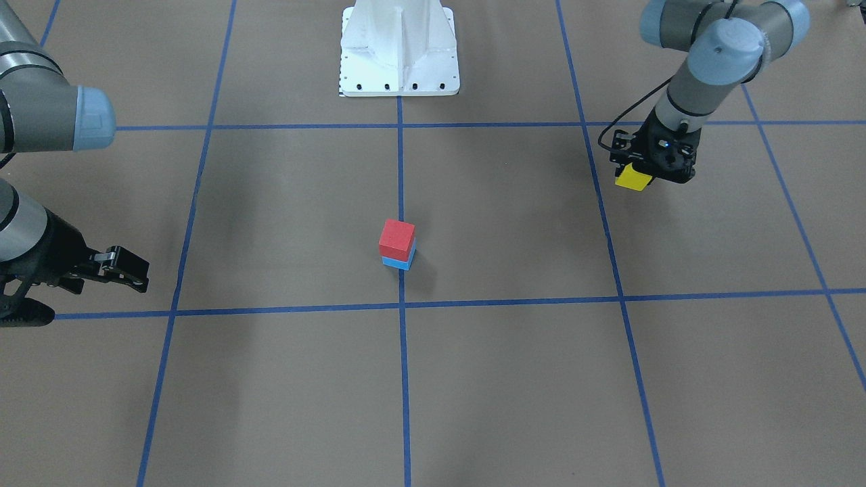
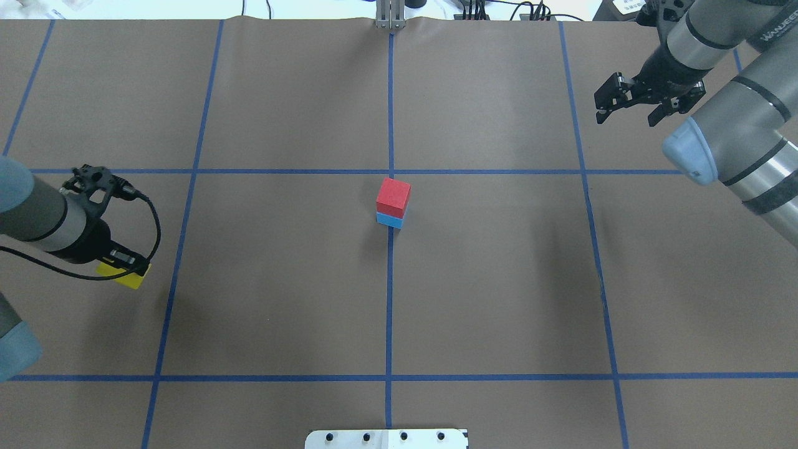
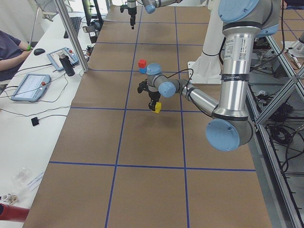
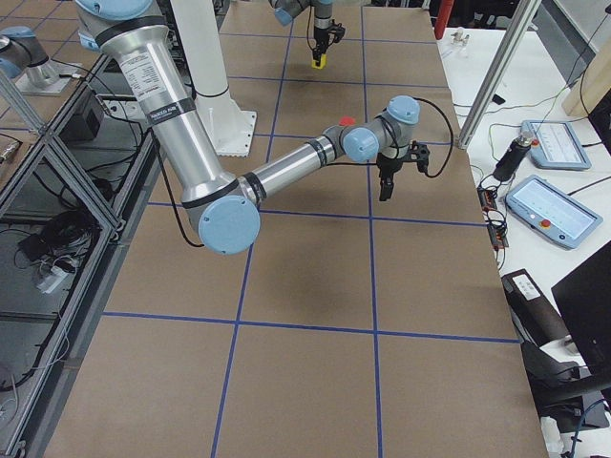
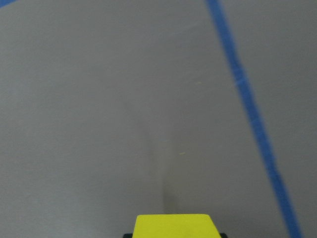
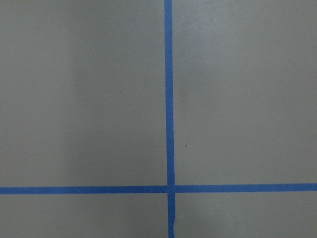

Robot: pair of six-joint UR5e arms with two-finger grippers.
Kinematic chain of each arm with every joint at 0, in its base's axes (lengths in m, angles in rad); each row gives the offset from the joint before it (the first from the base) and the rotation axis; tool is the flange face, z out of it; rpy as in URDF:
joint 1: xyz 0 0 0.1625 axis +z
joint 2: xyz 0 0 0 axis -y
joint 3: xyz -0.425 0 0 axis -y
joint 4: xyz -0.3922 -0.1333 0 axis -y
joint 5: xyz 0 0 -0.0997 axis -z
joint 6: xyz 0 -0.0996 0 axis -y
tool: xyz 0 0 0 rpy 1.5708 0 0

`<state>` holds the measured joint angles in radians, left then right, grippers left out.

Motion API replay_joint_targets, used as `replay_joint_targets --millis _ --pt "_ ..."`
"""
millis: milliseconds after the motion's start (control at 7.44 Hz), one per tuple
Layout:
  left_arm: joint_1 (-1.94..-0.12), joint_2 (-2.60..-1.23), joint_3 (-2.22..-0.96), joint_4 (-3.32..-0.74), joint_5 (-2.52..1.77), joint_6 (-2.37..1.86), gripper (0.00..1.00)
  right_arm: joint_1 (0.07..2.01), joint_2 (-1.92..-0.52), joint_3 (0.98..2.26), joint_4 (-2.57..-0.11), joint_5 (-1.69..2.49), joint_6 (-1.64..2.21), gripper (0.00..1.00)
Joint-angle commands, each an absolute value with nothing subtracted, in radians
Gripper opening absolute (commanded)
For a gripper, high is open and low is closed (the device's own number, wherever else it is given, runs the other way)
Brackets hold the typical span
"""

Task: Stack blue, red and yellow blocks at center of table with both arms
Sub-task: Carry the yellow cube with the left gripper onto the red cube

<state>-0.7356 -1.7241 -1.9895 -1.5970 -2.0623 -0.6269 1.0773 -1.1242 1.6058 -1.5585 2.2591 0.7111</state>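
A red block (image 2: 393, 196) sits on a blue block (image 2: 389, 219) at the table's centre, on the middle tape line; the stack also shows in the front view, the red block (image 1: 397, 237) over the blue block (image 1: 398, 262). My left gripper (image 2: 128, 271) is shut on a yellow block (image 2: 129, 278), far to the left of the stack and a little above the table. The yellow block also shows in the front view (image 1: 633, 177) and at the bottom of the left wrist view (image 5: 172, 225). My right gripper (image 2: 626, 117) is open and empty at the far right.
Blue tape lines (image 2: 390, 299) divide the brown table into squares. The white robot base (image 1: 399, 47) stands at the table's robot-side edge. A side bench with tablets (image 3: 28, 87) and a seated person (image 3: 9, 52) lies beyond the far edge.
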Motion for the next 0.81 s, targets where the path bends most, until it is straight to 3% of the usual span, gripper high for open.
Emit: replay_joint_targets --millis 0,134,403,672 --pt "-0.73 -2.136 -1.997 -1.148 -2.069 -0.702 0.0 1.077 -1.123 1.606 -1.559 2.26 0.709 0.99" --pt "-0.726 -2.239 -1.952 -1.119 -2.075 -0.782 0.0 1.078 -1.124 1.605 -1.559 2.261 0.707 0.99" --pt "-0.697 -2.468 -1.729 -1.14 -2.086 -0.847 0.0 1.098 -1.137 1.605 -1.559 2.267 0.658 0.99" --pt "-0.678 -2.56 -1.556 -1.269 -2.085 -0.85 0.0 1.127 -1.161 1.605 -1.56 2.269 0.605 0.99"
